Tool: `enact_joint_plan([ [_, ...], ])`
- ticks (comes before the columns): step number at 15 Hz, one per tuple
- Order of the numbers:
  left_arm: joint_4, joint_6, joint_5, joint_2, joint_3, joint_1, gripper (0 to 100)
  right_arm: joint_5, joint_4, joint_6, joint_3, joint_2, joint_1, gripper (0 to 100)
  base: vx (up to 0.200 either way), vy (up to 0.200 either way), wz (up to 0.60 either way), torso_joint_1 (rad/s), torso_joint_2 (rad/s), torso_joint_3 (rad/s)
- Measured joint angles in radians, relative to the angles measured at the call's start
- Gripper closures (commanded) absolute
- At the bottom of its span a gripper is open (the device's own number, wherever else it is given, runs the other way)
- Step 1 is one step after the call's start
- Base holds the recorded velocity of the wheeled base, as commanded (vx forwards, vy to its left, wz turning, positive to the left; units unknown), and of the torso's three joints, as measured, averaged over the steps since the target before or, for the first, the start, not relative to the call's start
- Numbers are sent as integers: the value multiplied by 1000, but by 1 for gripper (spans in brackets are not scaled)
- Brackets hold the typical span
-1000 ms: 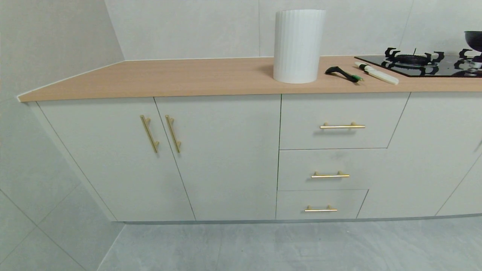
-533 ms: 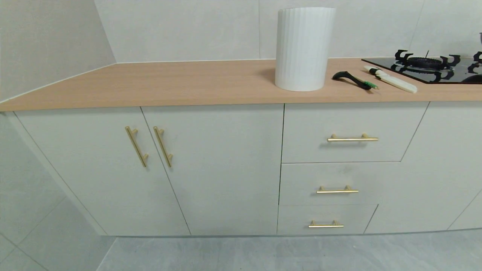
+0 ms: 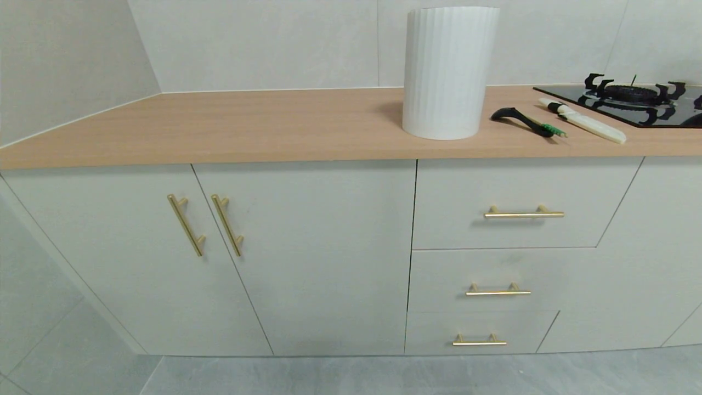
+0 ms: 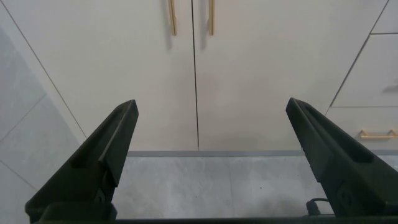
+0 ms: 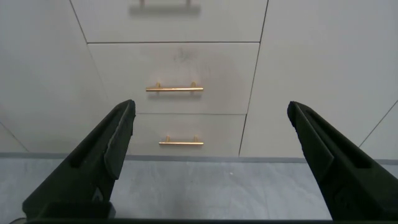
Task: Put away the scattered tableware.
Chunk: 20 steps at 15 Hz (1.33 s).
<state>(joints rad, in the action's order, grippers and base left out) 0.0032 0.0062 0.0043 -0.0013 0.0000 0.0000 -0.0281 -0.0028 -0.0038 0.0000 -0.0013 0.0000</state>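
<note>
Up in the right of the head view, two utensils lay on the wooden countertop (image 3: 247,123): a black-handled utensil (image 3: 527,122) with a green tip, and just beside it, towards the right edge, a long pale utensil (image 3: 586,120) with a dark band near one end. Both rested flat and slanted, close together but not clearly touching. To their left stood a tall white ribbed container (image 3: 448,71), upright, near the black handle. A black hob (image 3: 630,96) sat behind them at the far right edge.

Below the countertop, pale double doors (image 3: 219,247) with gold bar handles filled the lower left, and three drawers (image 3: 515,203) stacked at the lower right.

Neither gripper held anything. The left gripper (image 4: 211,107) had its dark fingers spread wide, facing the double doors low near the floor. The right gripper (image 5: 211,107) was likewise spread wide, facing the lower drawers. Both utensils lay on the countertop above the drawers, well apart from both grippers.
</note>
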Motion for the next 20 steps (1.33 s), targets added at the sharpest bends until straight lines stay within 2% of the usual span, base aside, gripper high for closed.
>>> enact_joint_plan([
  [10,0,0,0,0,0,0,0,-3,0,-8,-8,3,-2,0,0,0,0,0,0,0],
  [12,0,-1,0,0,0,0,0,-10,14,11,-86,19,7,0,0,0,0,0,0,0],
  [16,0,-1,0,0,0,0,0,-22,43,18,-182,218,97,0,0,0,0,0,0,0],
  [20,0,-1,0,0,0,0,0,-25,17,15,-258,565,167,0,0,0,0,0,0,0],
])
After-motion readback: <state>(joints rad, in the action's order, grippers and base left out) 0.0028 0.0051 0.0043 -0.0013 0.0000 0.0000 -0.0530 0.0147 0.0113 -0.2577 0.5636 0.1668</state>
